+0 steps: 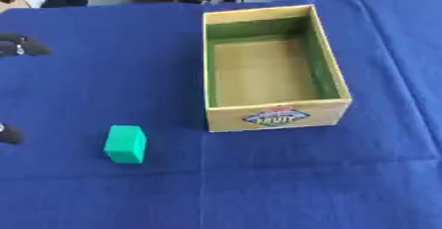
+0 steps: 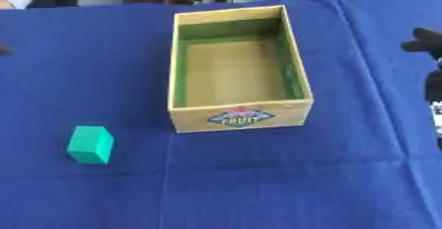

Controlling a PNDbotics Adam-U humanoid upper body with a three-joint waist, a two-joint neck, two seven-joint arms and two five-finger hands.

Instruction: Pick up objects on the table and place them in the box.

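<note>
Well apart from the box [image 1: 275, 65], the green block [image 1: 126, 144] stands at lower left on the blue-clothed counter [image 1: 259, 188]; the box sits upper centre, open-topped and apparently empty. By its looks, the block is light, stiff and flat-faced, unlikely to slip or break, so pinching two opposite side faces seems best. Only dark parts of the left hand [image 1: 19, 45] and right hand [image 2: 427, 43] show at the frame edges; whether either is open I cannot tell.
</note>
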